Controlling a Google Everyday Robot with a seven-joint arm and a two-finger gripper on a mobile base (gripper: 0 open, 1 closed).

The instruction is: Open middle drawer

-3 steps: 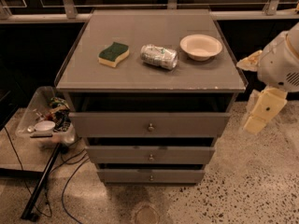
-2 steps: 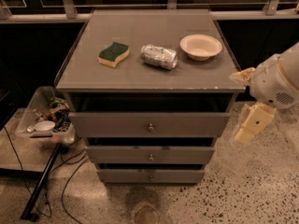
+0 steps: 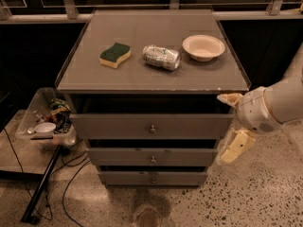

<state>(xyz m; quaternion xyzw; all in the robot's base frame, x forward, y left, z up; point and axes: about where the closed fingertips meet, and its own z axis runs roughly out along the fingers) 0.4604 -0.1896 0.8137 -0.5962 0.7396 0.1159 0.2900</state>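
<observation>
A grey cabinet has three drawers. The middle drawer [image 3: 123,157] is a wide flat grey front with a small round metal knob [image 3: 153,159] at its centre, and it looks pushed in. The larger top drawer [image 3: 109,125] is above it and the smallest bottom drawer [image 3: 123,178] is below. My gripper [image 3: 230,123] is at the cabinet's right front corner, level with the top and middle drawers. Its two cream fingers [image 3: 238,146] are spread apart and hold nothing. It is to the right of the knobs and touches none.
On the cabinet top [image 3: 94,74] lie a green and yellow sponge [image 3: 115,54], a crushed can [image 3: 162,57] and a cream bowl [image 3: 203,47]. A clear bin of clutter [image 3: 45,122] stands on the left, with a black pole and cables [image 3: 42,188] on the speckled floor.
My gripper and arm have moved left and down, from beside the cabinet's right side to its right front corner. The drawers and the things on top have not moved.
</observation>
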